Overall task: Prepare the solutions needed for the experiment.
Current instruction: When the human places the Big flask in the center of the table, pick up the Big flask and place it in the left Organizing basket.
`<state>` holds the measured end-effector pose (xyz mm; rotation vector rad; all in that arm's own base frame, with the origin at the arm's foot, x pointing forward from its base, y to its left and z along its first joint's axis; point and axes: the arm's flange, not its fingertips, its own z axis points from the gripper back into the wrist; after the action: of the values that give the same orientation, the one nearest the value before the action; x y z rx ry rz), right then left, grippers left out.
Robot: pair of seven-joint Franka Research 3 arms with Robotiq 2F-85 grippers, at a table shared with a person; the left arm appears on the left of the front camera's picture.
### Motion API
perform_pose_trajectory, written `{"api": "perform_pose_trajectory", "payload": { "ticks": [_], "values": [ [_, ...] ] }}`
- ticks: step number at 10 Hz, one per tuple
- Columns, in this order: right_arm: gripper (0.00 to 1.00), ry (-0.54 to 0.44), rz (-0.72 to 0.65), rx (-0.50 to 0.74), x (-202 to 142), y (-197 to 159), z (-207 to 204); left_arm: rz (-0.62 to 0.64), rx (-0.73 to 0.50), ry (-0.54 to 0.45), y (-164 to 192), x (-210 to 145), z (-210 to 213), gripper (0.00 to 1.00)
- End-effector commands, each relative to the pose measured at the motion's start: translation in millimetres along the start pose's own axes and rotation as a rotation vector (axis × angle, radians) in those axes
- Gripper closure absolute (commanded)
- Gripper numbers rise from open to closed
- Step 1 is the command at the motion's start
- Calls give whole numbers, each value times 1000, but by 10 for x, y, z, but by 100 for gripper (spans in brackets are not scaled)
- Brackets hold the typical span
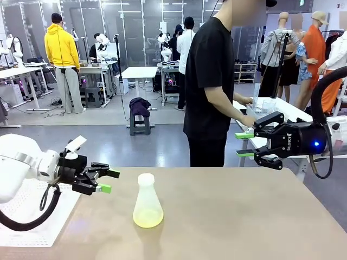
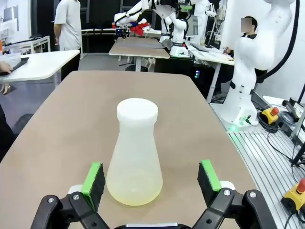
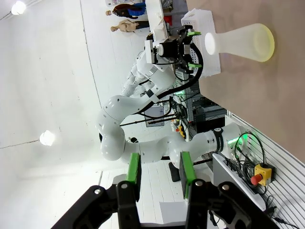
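Note:
A frosted conical flask (image 1: 147, 197) stands upright near the middle of the tan table (image 1: 244, 216). A shallow layer of pale yellow-green solution (image 1: 147, 218) lies in its bottom. My left gripper (image 1: 109, 181) hovers low just left of the flask, open and empty. In the left wrist view the flask (image 2: 135, 152) stands just ahead of that gripper (image 2: 151, 175), framed by its green pads (image 2: 94, 177), with the solution (image 2: 134, 195) at its base. My right gripper (image 1: 245, 144) is raised at the far right, jaws apart and holding nothing. Its wrist view shows the gripper (image 3: 160, 172), and farther off, the flask (image 3: 240, 43).
A person (image 1: 211, 81) in a black shirt stands at the far side, hands at a white side table (image 1: 287, 111) with clear beakers (image 1: 264, 105). A white perforated mat (image 1: 32, 216) lies under my left arm at the table's left edge.

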<state>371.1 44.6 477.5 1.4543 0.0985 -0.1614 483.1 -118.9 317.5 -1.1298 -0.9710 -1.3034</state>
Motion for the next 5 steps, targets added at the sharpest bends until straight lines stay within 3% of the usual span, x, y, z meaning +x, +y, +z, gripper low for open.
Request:
{"api": "perform_pose_trajectory", "payload": {
  "ticks": [1,5],
  "values": [
    [57,2,0,14,-18,8,-11,-40,-2,-14,134,-53,-150,0],
    [57,2,0,14,-18,8,-11,22,-17,-53,197,-148,-481,0]
  ]
}}
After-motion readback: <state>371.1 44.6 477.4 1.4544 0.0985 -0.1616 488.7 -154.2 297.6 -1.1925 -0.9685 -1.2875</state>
